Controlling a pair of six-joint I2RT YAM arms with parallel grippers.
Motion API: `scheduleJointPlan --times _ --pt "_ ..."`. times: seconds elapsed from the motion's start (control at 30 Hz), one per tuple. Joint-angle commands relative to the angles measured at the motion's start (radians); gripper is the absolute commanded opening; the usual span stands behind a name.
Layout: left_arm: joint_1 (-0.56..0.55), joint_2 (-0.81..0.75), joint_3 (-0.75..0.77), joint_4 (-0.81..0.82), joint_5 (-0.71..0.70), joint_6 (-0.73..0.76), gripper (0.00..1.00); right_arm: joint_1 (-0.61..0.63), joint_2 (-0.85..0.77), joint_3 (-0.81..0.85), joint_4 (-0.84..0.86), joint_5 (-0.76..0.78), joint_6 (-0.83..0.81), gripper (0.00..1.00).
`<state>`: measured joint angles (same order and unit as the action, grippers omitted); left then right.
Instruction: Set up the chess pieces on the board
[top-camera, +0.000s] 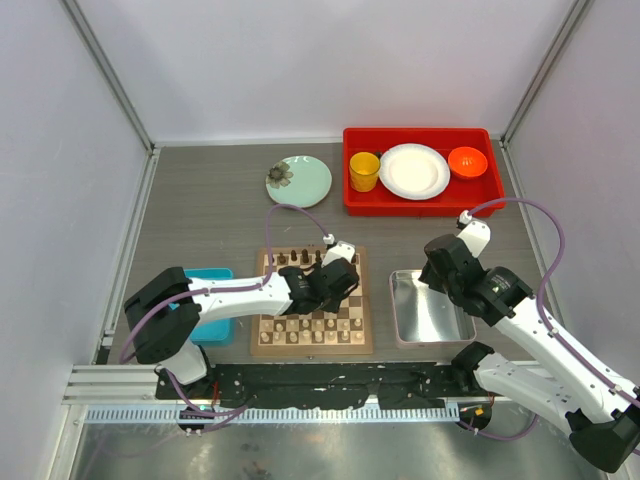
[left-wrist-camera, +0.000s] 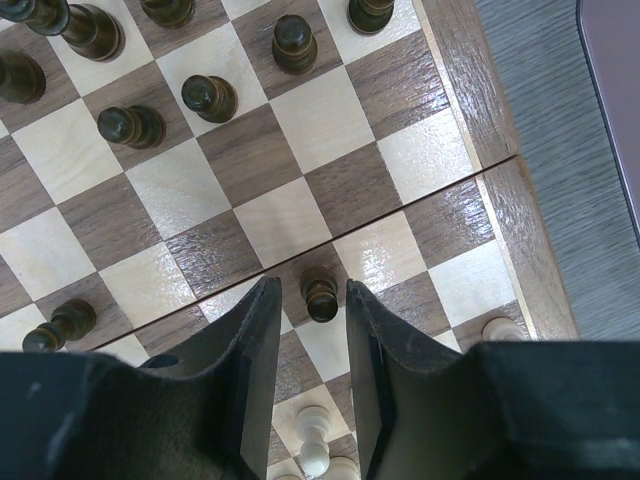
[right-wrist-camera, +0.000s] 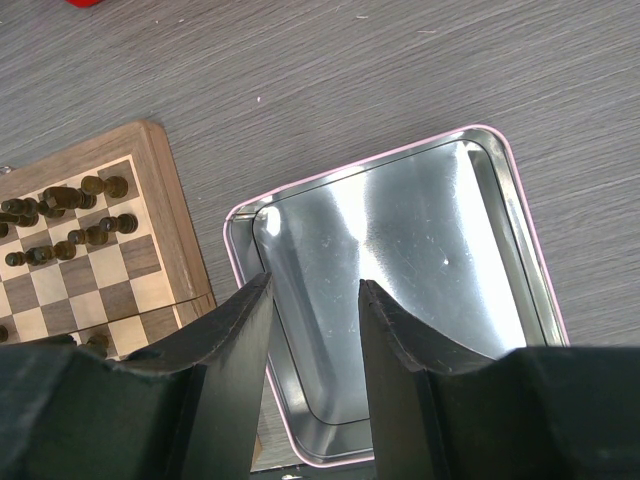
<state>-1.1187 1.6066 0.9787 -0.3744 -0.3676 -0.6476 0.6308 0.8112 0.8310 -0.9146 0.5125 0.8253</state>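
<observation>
Jaws on my left gripper (left-wrist-camera: 310, 284) stand apart, straddling one dark pawn (left-wrist-camera: 320, 298) that stands upright on a dark square beside the centre fold of the board (left-wrist-camera: 470, 90). I see a sliver of gap on either side, so nothing is gripped. Other dark chess pieces (left-wrist-camera: 294, 42) stand in the rows beyond it, and pale chess pieces (left-wrist-camera: 315, 455) show beneath the fingers. The board lies on the counter (top-camera: 220, 220) between a blue tray (top-camera: 212, 300) and a metal tray (right-wrist-camera: 480, 200). My right gripper (right-wrist-camera: 315, 290) hangs over the metal tray, jaws parted and empty.
</observation>
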Motion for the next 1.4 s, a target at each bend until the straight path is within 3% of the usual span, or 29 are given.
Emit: scheduleJointPlan --times 0.0,0.47,1.2,1.37 --pt "-0.004 -0.022 0.034 0.022 -0.033 0.002 0.35 -0.005 -0.006 0.019 -0.006 0.034 0.0 0.45" --pt "-0.004 -0.036 0.041 0.014 -0.044 0.005 0.34 -0.006 -0.014 0.01 -0.004 0.031 0.001 0.45" --pt "-0.001 -0.071 0.035 -0.017 -0.086 0.011 0.19 -0.006 -0.012 0.005 -0.006 0.031 0.005 0.45" --pt "0.072 -0.125 0.011 -0.024 -0.122 0.014 0.19 -0.005 -0.015 0.003 -0.006 0.029 0.003 0.45"
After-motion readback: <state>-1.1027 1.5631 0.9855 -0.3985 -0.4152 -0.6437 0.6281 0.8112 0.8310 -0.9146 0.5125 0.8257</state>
